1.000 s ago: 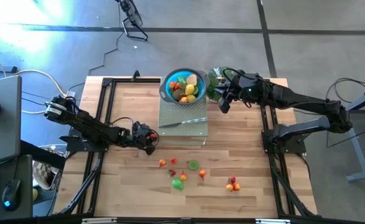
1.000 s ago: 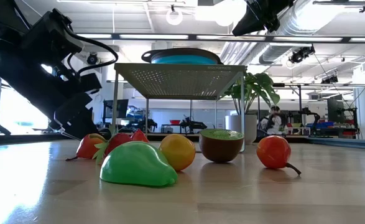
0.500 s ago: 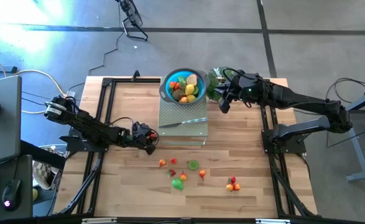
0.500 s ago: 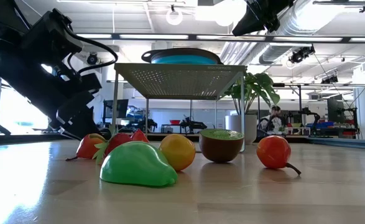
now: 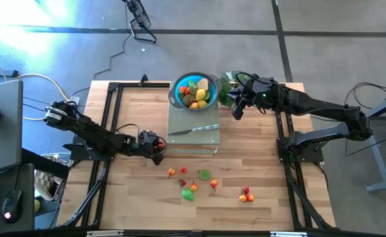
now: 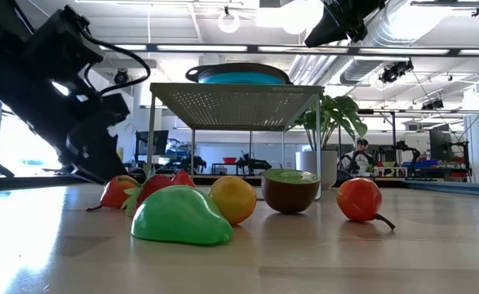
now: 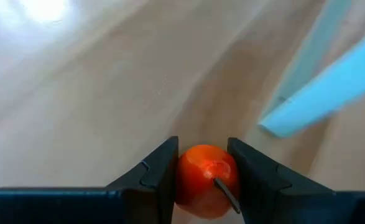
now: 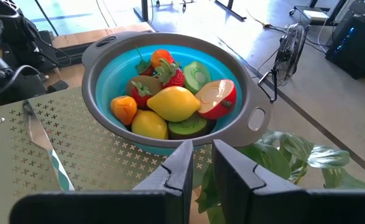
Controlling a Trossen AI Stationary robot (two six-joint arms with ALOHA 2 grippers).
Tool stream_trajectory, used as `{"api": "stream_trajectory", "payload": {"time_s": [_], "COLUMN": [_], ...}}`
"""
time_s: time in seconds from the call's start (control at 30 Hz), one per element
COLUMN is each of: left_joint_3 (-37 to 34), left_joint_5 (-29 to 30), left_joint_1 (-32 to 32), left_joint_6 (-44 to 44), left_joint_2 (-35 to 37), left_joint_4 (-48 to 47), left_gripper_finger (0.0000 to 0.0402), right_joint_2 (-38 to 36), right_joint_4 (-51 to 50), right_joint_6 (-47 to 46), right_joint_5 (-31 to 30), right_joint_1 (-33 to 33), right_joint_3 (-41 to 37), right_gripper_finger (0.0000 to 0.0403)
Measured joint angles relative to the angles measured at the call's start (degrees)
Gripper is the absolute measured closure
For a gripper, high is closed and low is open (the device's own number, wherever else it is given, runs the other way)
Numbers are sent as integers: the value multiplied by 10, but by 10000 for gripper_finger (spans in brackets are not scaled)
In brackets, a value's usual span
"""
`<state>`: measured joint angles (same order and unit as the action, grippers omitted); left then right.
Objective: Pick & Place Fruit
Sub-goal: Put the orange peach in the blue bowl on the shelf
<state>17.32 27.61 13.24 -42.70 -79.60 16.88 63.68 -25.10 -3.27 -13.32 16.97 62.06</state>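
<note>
an orange-red fruit (image 7: 206,180) is clamped in the left gripper (image 5: 154,145), left of centre; bare wood surrounds it. the right gripper (image 5: 236,110), nearly closed, is held empty beside the blue bowl (image 5: 177,87).

The bowl (image 8: 107,106) was bright blue with a grey rim, and held red, yellow, orange and green fruit (image 8: 173,102). The rack (image 8: 101,163) was pale green metal, patterned with small cross-shaped holes. A red-orange fruit (image 7: 204,180) sat between black fingers (image 7: 160,177) over a light wooden table (image 7: 89,93).
</note>
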Motion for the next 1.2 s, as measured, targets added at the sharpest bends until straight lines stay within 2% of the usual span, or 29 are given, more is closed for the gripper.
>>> {"api": "stream_trajectory", "payload": {"time_s": [0.1,0.33,0.63,0.8,1.0,1.2], "left_joint_3": [0,0,1,1,23,78], "left_joint_5": [-3,-23,-120,-167,-162,-121], "left_joint_1": [0,0,-1,-1,-1,-1], "left_joint_6": [0,0,-58,-109,-141,-91], "left_joint_2": [27,107,247,342,454,515], "left_joint_4": [-2,-74,-145,-138,-136,-136], "left_gripper_finger": [277,277,277,277,277,277], "right_joint_2": [0,0,0,0,0,0], "right_joint_4": [0,0,0,0,0,0], "right_joint_6": [0,0,0,0,0,0], "right_joint_5": [0,0,0,0,-1,-2], "right_joint_1": [0,0,0,0,0,0], "right_joint_3": [0,0,0,0,0,0], "right_gripper_finger": [350,350,350,350,350,350]}}
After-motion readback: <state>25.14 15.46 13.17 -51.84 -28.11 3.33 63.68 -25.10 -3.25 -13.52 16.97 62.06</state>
